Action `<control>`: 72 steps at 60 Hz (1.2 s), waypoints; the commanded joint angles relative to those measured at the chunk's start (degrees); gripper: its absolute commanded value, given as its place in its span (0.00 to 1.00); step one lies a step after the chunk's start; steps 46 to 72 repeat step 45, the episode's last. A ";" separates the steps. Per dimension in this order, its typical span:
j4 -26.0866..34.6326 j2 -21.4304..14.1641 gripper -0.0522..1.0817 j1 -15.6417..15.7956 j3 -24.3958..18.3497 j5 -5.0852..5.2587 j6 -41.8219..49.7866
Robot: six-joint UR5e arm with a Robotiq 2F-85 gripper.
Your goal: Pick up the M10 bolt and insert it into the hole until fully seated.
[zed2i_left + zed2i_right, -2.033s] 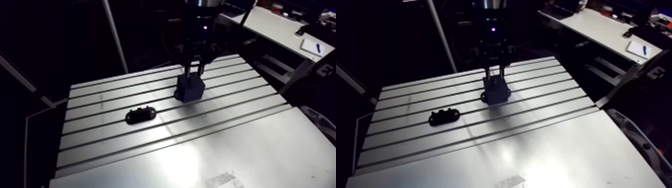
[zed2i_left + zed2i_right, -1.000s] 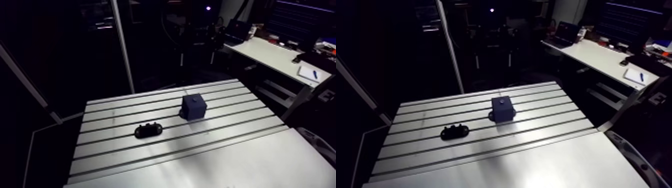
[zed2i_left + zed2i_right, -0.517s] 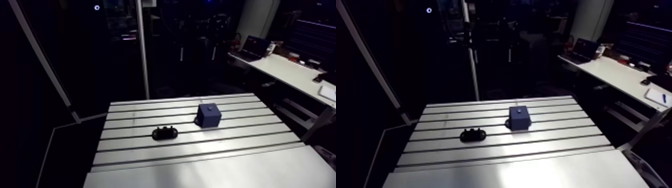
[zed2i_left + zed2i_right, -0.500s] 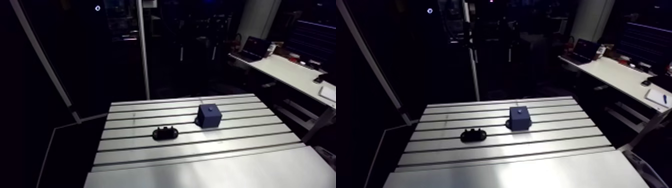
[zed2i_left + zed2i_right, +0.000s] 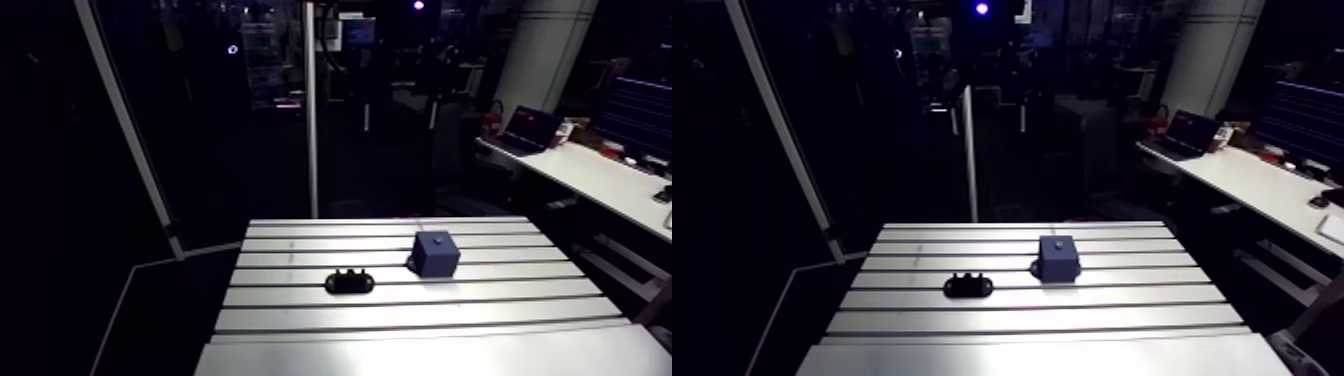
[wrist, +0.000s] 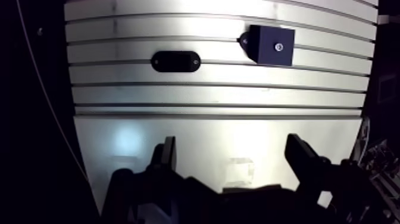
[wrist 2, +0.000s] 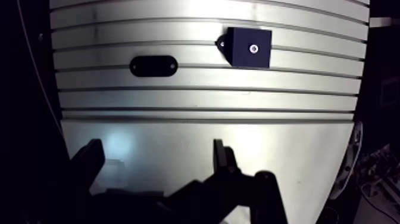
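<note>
A dark blue block (image 5: 435, 254) stands on the slotted aluminium table (image 5: 400, 315). A small round bolt head (image 6: 278, 46) shows in the middle of the block's top face, sunk into the hole. In the wrist view my gripper (image 6: 232, 149) hangs high above the table's smooth near part, far back from the block. Its two dark fingers (image 6: 167, 154) are wide apart with only bare table between them, so it is open and holds nothing. The gripper appears dark at the top of the arm view.
A black oval holder (image 5: 349, 281) with small knobs lies on the slotted part, to the left of the block (image 7: 250, 47). The table's edges drop off into dark room on all sides.
Earlier my gripper stood right over the block with its fingers at the block's top. It has since risen away from the block, and the camera has pulled back. Block and holder have not moved.
</note>
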 commanded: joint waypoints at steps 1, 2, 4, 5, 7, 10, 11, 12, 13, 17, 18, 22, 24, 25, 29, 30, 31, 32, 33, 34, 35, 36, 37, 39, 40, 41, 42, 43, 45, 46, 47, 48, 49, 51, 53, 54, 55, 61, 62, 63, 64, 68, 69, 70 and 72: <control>0.30 -1.32 0.05 0.30 1.07 -0.08 -0.10; 0.37 -1.41 0.05 0.29 1.08 -0.07 -0.10; 0.39 -1.65 0.05 0.29 1.08 -0.06 -0.10; 0.39 -1.65 0.05 0.29 1.08 -0.06 -0.10; 0.55 -2.02 0.05 0.13 1.08 -0.06 -0.19; 0.64 -2.11 0.05 0.04 1.08 -0.06 -0.19; 0.65 -2.13 0.05 0.03 1.16 0.01 -0.19; 0.65 -2.13 0.05 0.02 1.24 0.02 -0.19; 0.65 -2.13 0.05 0.02 1.24 0.02 -0.19; 0.65 -2.13 0.05 0.11 1.34 0.10 -0.19; 0.65 -2.13 0.05 0.11 1.34 0.10 -0.19; 0.65 -2.12 0.05 0.11 1.36 0.20 -0.27; 0.65 -2.05 0.05 0.11 1.35 0.20 -0.20; 0.65 -2.05 0.05 0.11 1.35 0.20 -0.20; 0.58 -2.04 0.05 0.11 1.35 0.28 -0.28; 0.58 -2.04 0.05 0.11 1.35 0.28 -0.28; 0.57 -2.04 0.05 0.11 1.27 0.29 -0.28; 0.56 -2.04 0.05 0.19 1.26 0.21 -0.20; 0.56 -2.04 0.05 0.19 1.26 0.21 -0.20; 0.56 -2.04 0.05 0.20 1.26 0.28 -0.19; 0.56 -2.04 0.05 0.20 1.26 0.28 -0.19; 0.56 -2.04 0.05 0.20 1.26 0.21 -0.26; 0.56 -2.04 0.05 0.20 1.26 0.21 -0.26; 0.56 -2.04 0.05 0.20 1.26 0.20 -0.28; 0.56 -2.04 0.05 0.13 1.26 0.20 -0.28; 0.56 -2.04 0.05 0.13 1.26 0.20 -0.28; 0.56 -2.04 0.05 0.11 1.26 0.28 -0.28; 0.56 -2.04 0.05 0.11 1.26 0.28 -0.28; 0.56 -2.04 0.05 0.11 1.26 0.21 -0.28; 0.56 -2.04 0.05 0.11 1.26 0.21 -0.28; 0.56 -2.04 0.05 0.11 1.26 0.21 -0.28; 0.56 -2.04 0.05 0.11 1.26 0.21 -0.28; 0.56 -2.04 0.05 0.11 1.26 0.21 -0.28; 0.56 -2.04 0.05 0.11 1.26 0.21 -0.28; 0.56 -2.04 0.05 0.11 1.26 0.21 -0.28; 0.56 -2.04 0.05 0.11 1.26 0.21 -0.28; 0.56 -2.04 0.05 0.11 1.26 0.21 -0.28; 0.56 -2.04 0.05 0.11 1.26 0.21 -0.28; 0.56 -2.04 0.05 0.11 1.26 0.21 -0.28; 0.56 -2.04 0.05 0.11 1.26 0.21 -0.28; 0.56 -2.04 0.05 0.11 1.26 0.21 -0.28; 0.56 -2.04 0.05 0.11 1.26 0.21 -0.28; 0.56 -2.04 0.05 0.11 1.26 0.21 -0.28; 0.56 -2.04 0.05 0.11 1.26 0.21 -0.28; 0.56 -2.04 0.05 0.11 1.26 0.21 -0.28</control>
